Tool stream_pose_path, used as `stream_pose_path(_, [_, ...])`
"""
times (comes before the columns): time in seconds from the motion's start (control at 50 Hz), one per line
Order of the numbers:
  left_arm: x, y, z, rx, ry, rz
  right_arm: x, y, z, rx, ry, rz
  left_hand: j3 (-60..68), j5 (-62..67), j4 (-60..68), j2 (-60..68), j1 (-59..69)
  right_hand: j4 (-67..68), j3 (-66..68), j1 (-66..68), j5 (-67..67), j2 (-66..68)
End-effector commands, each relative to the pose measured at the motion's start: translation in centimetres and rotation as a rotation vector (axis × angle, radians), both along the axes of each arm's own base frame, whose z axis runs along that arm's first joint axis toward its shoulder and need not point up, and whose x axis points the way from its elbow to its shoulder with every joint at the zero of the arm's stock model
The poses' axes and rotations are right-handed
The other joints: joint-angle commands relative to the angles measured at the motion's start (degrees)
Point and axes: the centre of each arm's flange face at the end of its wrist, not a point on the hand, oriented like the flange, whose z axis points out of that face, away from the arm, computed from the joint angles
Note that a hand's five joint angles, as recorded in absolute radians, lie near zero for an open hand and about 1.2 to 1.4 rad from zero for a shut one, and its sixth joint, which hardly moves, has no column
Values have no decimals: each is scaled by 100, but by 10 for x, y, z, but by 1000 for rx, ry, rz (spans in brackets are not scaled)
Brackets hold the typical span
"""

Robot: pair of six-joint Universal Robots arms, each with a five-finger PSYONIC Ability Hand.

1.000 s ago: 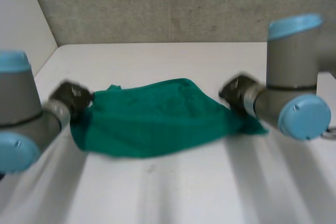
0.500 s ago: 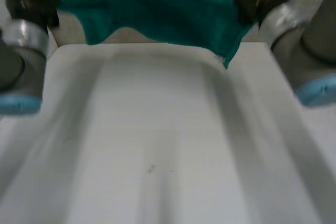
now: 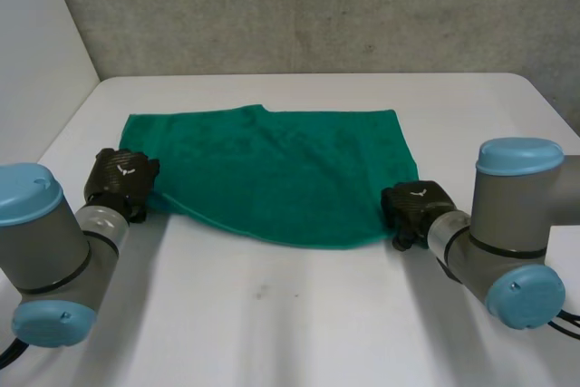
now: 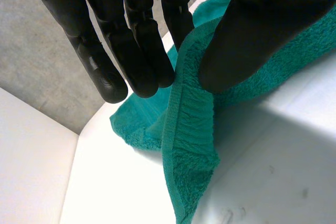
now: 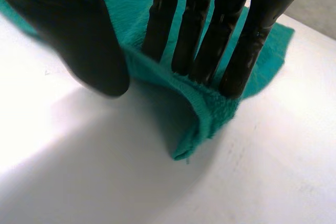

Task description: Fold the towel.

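Rough grey wall (image 3: 317, 6) behind, pale side wall (image 3: 36, 70) at left. White worktop (image 3: 299, 314), smooth and matte. Green towel (image 3: 281, 169) spread across its middle. Left hand (image 3: 120, 178) pinching the towel's near left corner between thumb and fingers; right hand (image 3: 415, 210) pinching the near right corner likewise.

Head view: high behind the arms, facing down across the tabletop (image 3: 290, 314). Wrist views: close along left hand (image 4: 131, 35), right hand (image 5: 197, 19); shared: near corners of towel (image 3: 281, 169).
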Motion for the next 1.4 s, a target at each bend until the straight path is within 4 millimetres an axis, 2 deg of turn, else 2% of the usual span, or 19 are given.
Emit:
stream_pose_path(0.02, [0,-1,3,-9,3,1,-17,-6,-2,21,-127,-116,1156,1453,1157,1144,1528,-933,-916,-186,-1045,-886])
stream_pose_path(0.14, [3,-2,3,-8,2,9,-23,-14,-1,0,-144,-138,1156,1453,1157,1144,1528,-968,-950,-220,-1079,-920])
stream_pose_path(0.36, [4,-4,4,-12,5,16,-22,-27,2,-32,-142,-138,1156,1453,1157,1144,1528,-766,-749,-19,-878,-719])
stream_pose_path(0.42, [4,-5,2,-9,5,14,-27,-36,0,-34,-140,-156,1156,1453,1157,1144,1528,524,542,1272,412,572])
stream_pose_path(0.46, [4,-5,1,-5,2,15,-29,-42,1,-46,-139,-158,1156,1453,1157,1144,1528,2814,2831,3562,2702,2862])
stream_pose_path(0.54, [4,-1,-5,24,-11,5,-30,-46,3,-62,-100,-116,-1343,-1045,-1341,-1355,-971,2828,2845,3576,2716,2876])
stream_pose_path(0.64, [0,9,-13,136,-17,-86,-33,-46,2,-72,-58,-94,-3264,-2966,-3262,-3276,-2892,2828,2845,3576,2716,2876])
stream_pose_path(0.68, [1,9,-13,149,-14,-96,-32,-45,2,-75,-45,-85,-3416,-3118,-3414,-3428,-3044,2828,2845,3576,2716,2876])
stream_pose_path(0.7, [11,1,-12,176,-2,-95,-32,-44,1,-73,-40,-83,-3501,-3203,-3499,-3513,-3128,2828,2845,3576,2716,2876])
stream_pose_path(0.76, [20,-6,-10,184,10,-83,-33,-42,0,-66,-31,-77,-3501,-3204,-3500,-3513,-3129,2828,2845,3576,2716,2876])
stream_pose_path(0.78, [32,-15,-8,185,24,-66,-33,-41,0,-62,-26,-71,-3501,-3204,-3500,-3513,-3129,2828,2845,3576,2716,2876])
stream_pose_path(0.94, [53,-31,-4,174,59,-56,-33,-38,-2,-39,-19,-62,-3485,-3187,-3483,-3497,-3112,2828,2845,3576,2716,2876])
stream_pose_path(1.2, [51,-28,-15,226,90,-83,-31,-37,-3,-38,-17,-56,-3518,-3221,-3517,-3530,-3146,2828,2845,3576,2716,2876])
stream_pose_path(1.4, [49,-28,-15,264,229,-51,-30,-37,-2,-39,-18,-53,-3619,-3322,-3618,-3631,-3247,2828,2845,3576,2716,2876])
